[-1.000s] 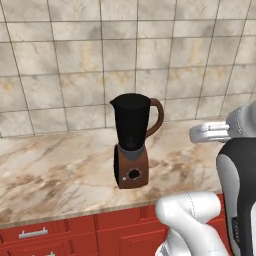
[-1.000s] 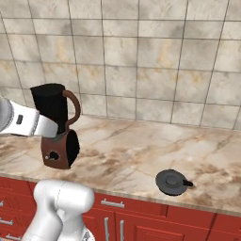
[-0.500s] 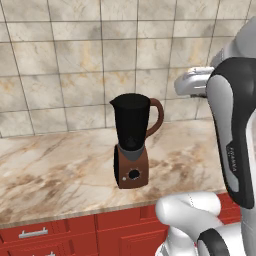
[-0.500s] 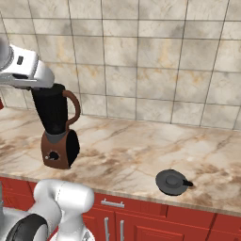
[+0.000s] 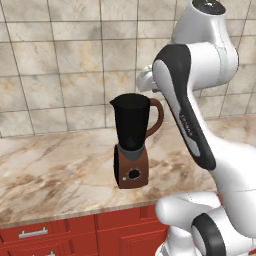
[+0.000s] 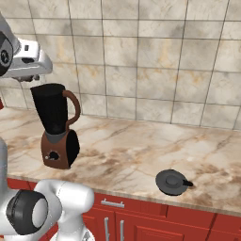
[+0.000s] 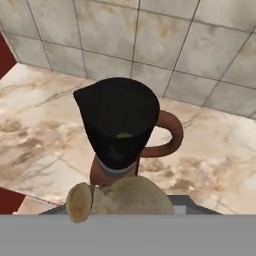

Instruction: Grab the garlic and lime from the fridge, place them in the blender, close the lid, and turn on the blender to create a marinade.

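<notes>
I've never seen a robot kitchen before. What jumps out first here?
The black-jarred blender stands open on the marble counter, with something green inside. A beige garlic bulb hangs just above it at the robot's hand, while the dark lid lies apart near the counter's front edge.

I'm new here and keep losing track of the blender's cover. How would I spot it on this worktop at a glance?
Start at the marbled counter under the tiled wall and find the blender, a tall black jar on a reddish-brown base. Look well along the counter to its right, near the front edge above the red cabinets. The lid lies there alone: a flat, round, dark grey disc with a small raised knob.
</notes>
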### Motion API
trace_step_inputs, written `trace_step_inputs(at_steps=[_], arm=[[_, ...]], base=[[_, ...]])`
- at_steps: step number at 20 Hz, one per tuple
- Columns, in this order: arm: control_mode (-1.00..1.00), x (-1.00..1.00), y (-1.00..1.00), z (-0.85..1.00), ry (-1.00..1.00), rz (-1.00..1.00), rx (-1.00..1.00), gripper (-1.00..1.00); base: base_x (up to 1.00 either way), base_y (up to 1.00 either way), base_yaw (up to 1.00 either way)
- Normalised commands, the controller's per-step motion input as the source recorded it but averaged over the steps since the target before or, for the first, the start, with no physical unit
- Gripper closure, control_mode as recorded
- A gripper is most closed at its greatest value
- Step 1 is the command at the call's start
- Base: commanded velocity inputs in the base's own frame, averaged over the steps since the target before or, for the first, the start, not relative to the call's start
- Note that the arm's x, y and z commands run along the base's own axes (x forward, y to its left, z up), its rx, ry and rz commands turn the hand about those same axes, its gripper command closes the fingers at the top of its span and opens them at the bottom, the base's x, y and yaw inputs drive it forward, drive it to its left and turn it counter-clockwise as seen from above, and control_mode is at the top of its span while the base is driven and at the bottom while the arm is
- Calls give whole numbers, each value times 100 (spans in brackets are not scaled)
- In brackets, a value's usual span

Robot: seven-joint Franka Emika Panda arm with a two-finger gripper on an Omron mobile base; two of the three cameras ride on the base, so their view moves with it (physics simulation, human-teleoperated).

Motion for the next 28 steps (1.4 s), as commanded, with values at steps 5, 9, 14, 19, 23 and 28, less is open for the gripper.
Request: trace_step_inputs(at_steps=[5, 9, 14, 19, 23, 28], arm=[[-100, 49, 45, -70, 6, 0, -22, 100], [-100, 48, 4, -49, 7, 1, -6, 100], [-100, 59, -7, -33, 12, 6, 1, 100], [-100, 31, 8, -5, 8, 1, 0, 100], [-100, 29, 14, -29, 11, 0, 0, 100], [-100, 53, 13, -10, 5, 0, 0, -100]], base=[[0, 0, 0], [0, 0, 0], [0, 0, 0], [0, 0, 0], [0, 0, 0], [0, 0, 0]])
